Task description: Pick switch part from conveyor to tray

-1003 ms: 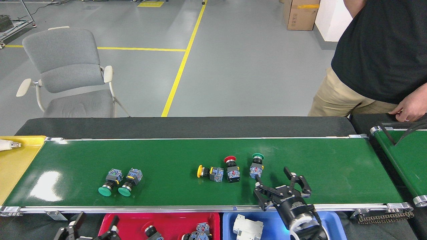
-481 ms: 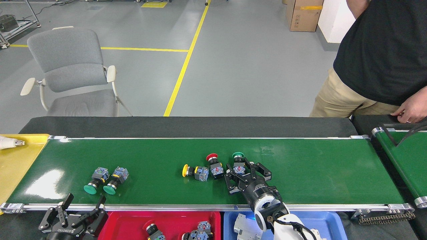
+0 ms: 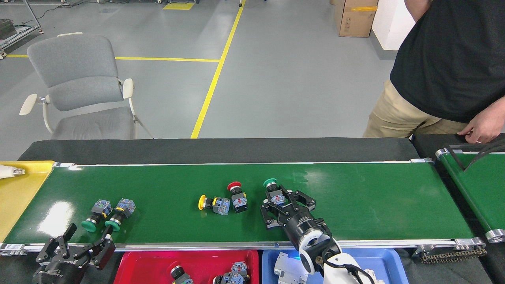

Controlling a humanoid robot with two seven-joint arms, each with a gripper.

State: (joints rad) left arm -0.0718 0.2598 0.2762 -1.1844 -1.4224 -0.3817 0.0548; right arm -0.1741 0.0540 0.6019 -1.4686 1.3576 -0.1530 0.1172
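Switch part (image 3: 272, 192), green-capped, lies mid-belt on the conveyor (image 3: 375, 197), bracketed by the right gripper (image 3: 285, 205), whose fingers are closed on its body. Neighbouring red-capped switch (image 3: 237, 196) sits just beside, leaving little room leftward. The left gripper (image 3: 75, 243), fingers spread and empty, hovers at the near rail (image 3: 197, 247), left of the red tray (image 3: 158, 262).

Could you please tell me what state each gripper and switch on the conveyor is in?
Right gripper: closed around the green-capped switch.
Left gripper: open, holding nothing.
Red-capped switch: lying on the conveyor.
Yellow-capped switch: lying on its side.
Two green switches: lying side by side.
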